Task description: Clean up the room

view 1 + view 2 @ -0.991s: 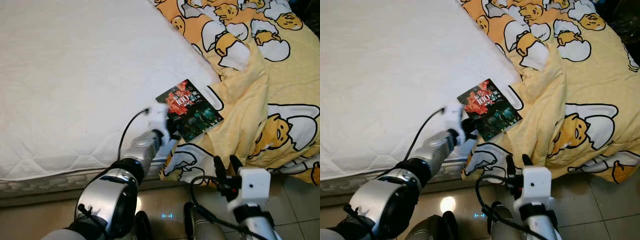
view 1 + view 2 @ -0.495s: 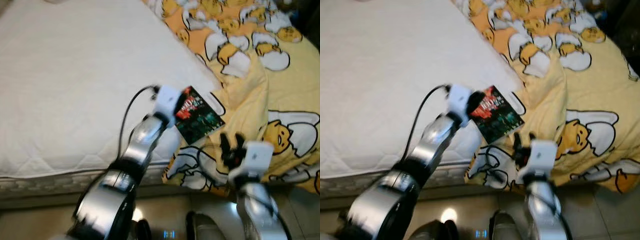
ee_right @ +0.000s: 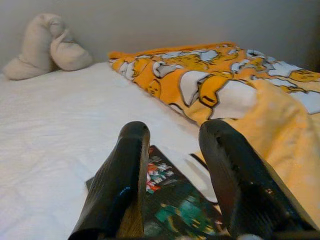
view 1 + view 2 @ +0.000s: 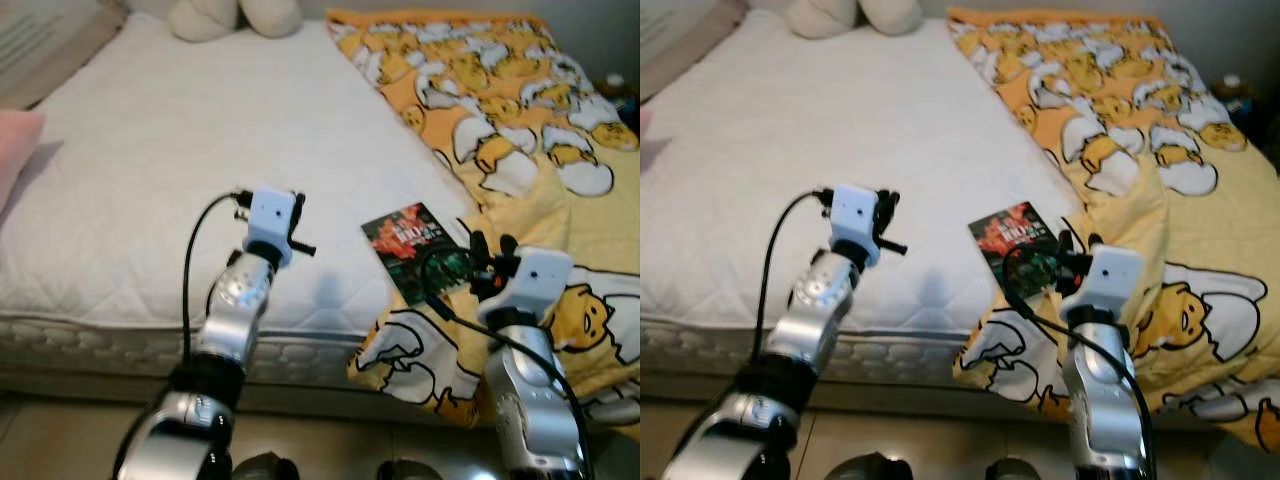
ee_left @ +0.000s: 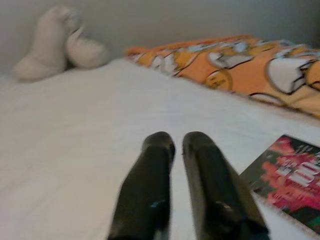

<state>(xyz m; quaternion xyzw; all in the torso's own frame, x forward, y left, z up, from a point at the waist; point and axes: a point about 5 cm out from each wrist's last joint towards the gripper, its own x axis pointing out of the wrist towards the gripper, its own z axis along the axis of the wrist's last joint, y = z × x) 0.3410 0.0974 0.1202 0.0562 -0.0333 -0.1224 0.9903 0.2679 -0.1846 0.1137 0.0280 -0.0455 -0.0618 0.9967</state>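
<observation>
So from the head camera: big white quilted mattress (image 4: 150,170), yellow cartoon-egg blanket (image 4: 520,110) on its right side, glossy red-and-dark paperback book (image 4: 415,250) lying flat at the bed edge between both.

Left wrist: left gripper (image 5: 172,145) fingers nearly together, hovering over the mattress beside the book.

Right wrist: right gripper (image 3: 172,145) fingers apart, above the book.

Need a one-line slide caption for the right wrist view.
Right gripper, fingers open, poised over a book lying on the white mattress at the edge of a yellow cartoon-print blanket.
</observation>
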